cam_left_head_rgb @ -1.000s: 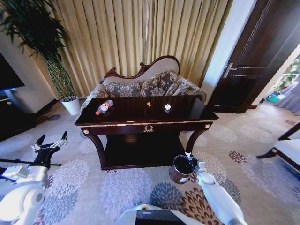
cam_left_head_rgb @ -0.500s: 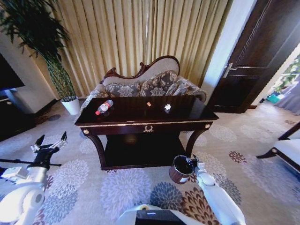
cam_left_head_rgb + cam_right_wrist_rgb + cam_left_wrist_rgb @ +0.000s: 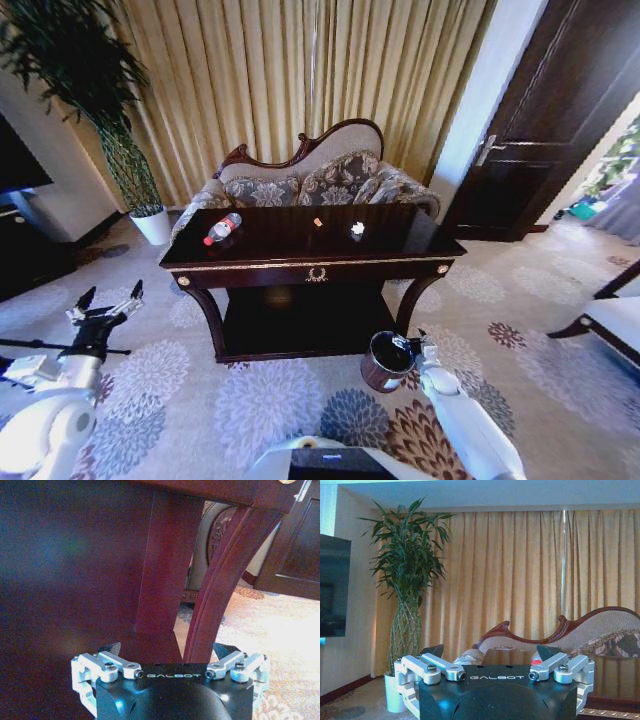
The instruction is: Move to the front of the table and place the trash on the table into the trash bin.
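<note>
The trash bin (image 3: 387, 361) sits on the floor right beside the right gripper (image 3: 408, 347), near the table's (image 3: 310, 262) front right leg. I cannot tell if the gripper touches the bin. In the right wrist view this gripper's fingers stand spread apart with nothing between them. The left gripper (image 3: 110, 300) is held up level, well away from the table's left end, and its fingers are wide open and hold nothing.

Up on the table top lie three bits of trash. The bottle (image 3: 222, 228) lies on its side near the left end. The tiny orange scrap (image 3: 318, 222) and the white paper wad (image 3: 357, 228) are near the middle, far from both grippers.

The table is dark and shiny. A sofa (image 3: 310, 180) stands behind it, with gold curtains (image 3: 300, 70) at the back, a tall plant (image 3: 90, 90) in a white pot (image 3: 152, 225) and a dark door (image 3: 540, 130).

The bin is small, round and brown, with a shiny rim.
</note>
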`<state>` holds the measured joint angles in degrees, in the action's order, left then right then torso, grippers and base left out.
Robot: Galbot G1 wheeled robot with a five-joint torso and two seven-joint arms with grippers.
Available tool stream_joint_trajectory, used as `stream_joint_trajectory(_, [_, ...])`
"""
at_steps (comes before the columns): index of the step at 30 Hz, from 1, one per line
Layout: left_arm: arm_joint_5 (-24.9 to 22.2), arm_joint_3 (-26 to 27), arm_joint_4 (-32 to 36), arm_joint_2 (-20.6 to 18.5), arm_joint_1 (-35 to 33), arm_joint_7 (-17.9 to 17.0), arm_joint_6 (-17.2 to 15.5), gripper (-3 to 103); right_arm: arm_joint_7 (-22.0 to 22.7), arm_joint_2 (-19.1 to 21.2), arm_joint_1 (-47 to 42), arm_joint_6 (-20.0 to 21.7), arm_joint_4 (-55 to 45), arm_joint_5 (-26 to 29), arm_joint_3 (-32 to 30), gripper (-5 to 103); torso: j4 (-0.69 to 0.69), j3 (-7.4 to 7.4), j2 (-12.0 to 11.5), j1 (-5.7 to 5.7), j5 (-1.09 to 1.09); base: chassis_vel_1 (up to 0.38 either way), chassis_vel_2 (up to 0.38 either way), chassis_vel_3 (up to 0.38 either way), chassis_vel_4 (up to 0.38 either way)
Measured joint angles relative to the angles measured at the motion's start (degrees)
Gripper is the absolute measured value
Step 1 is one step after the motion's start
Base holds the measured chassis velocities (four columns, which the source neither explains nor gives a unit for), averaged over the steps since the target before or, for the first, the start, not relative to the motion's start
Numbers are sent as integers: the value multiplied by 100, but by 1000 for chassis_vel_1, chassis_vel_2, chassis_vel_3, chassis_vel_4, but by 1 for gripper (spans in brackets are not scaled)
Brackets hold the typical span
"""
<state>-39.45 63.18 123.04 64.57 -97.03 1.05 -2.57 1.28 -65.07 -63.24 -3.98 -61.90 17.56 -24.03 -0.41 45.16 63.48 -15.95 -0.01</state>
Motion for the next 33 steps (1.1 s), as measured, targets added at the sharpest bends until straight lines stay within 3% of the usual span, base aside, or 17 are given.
stream_joint_trajectory(33, [9, -13, -16, 16, 19, 16, -1, 100, 14, 5, -156, 2, -422, 109, -131, 100, 0, 0, 0, 0, 1, 0, 0, 0, 0])
